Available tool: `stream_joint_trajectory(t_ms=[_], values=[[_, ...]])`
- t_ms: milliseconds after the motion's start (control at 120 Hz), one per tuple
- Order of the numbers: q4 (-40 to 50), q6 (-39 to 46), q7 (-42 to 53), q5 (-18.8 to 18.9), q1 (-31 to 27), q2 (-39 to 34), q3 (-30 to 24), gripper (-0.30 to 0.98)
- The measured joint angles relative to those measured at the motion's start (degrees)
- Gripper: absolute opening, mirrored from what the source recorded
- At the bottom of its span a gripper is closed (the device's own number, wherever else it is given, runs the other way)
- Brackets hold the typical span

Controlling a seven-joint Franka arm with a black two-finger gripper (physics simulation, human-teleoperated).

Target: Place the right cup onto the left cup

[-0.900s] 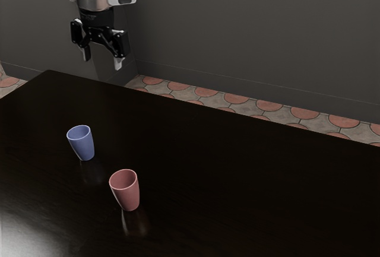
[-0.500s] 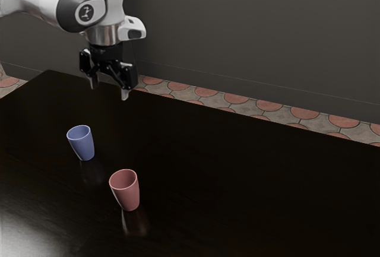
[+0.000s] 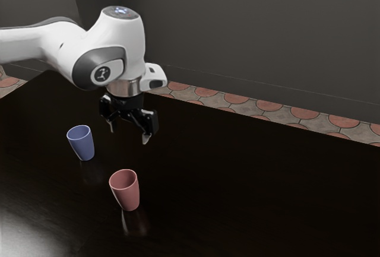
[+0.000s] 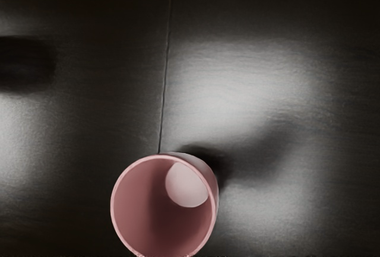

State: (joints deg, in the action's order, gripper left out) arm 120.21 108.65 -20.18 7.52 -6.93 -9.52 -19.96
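Observation:
My gripper is open above the table, its fingers spread with nothing between them, higher than both cups and pointing down. A blue cup stands upright toward the exterior view's left. The pink cup stands upright nearer that camera, a short distance from the blue one and apart from it. From my hand, the pink cup is seen from above, its round mouth facing up and its inside bare.
Both cups stand on a dark, glossy table, whose far edge runs along a patterned tile floor. A grey wall rises behind.
My gripper has come down and toward the exterior view's right, from above the table's far corner to near the cups, staying open. Both cups stand where they were.

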Motion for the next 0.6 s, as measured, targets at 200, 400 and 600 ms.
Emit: stream_joint_trajectory(t_ms=[200, 400, 600], values=[[6.9, 6.3, -3.2, -1.2, 0.0, -1.9, -0.7, 0.69], [12.4, 13.1, -5.7, -1.8, -0.1, -0.5, -0.8, 0.69], [16.3, 19.0, -7.7, -1.9, -0.1, 1.0, -0.8, 0.69]])
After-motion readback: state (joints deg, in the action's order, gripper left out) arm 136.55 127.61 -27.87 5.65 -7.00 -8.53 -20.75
